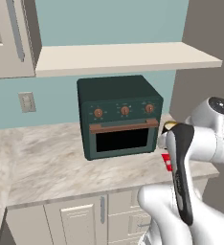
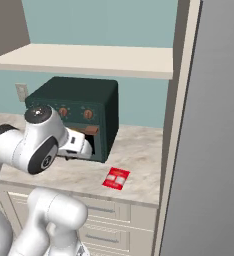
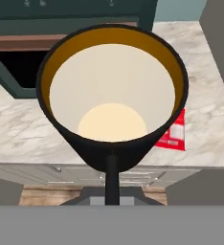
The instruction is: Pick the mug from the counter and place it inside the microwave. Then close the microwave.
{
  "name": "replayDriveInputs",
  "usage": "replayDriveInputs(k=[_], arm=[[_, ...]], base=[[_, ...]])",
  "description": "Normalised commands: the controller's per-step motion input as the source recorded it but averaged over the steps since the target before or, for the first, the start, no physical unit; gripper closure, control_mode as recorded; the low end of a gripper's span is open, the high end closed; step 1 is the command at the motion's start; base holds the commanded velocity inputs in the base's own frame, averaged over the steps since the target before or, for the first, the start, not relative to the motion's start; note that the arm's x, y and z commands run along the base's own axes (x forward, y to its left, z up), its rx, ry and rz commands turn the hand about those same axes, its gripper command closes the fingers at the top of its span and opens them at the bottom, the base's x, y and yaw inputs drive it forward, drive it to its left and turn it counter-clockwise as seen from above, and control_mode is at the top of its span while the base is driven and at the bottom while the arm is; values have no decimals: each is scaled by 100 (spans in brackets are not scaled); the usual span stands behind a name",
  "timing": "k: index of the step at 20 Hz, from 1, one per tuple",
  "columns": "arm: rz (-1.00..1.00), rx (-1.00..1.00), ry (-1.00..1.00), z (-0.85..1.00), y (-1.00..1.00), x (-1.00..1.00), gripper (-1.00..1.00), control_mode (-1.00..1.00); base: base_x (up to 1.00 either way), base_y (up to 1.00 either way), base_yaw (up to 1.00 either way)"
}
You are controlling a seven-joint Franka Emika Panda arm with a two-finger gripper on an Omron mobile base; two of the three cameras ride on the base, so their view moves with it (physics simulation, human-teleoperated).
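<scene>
The hand has the mug clamped by its handle, lifted off the worktop in front of the green toaster oven. A red packet lies flat near the worktop's front edge, just beside a tall grey panel. Bare stone stretches left.

1. Arm: glossy white rounded shells, bulbous segments.
2. Joint cap: dark grey disc w/ pale highlight.
3. Long black strip along forearm, faint markings, unreadable.
4. Wrist block: white, boxy, dark underside.
5. Mug handle: slim, dark, straight.
</scene>
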Motion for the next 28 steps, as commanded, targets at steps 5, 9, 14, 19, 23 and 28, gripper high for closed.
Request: replayDriveInputs(k=[5, 9, 14, 19, 23, 28], arm=[[2, -5, 0, 7, 64, -3, 100, -100], [0, -2, -3, 9, 46, 0, 100, -100], [0, 0, -3, 18, 13, 0, 100, -100], [0, 0, -2, 4, 0, 0, 100, -100], [0, 0, 0, 0, 0, 0, 100, -100], [0, 0, 0, 0, 0, 0, 100, -100]], base=[[0, 0, 0], [0, 0, 0], [0, 0, 0], [0, 0, 0], [0, 0, 0], [0, 0, 0]])
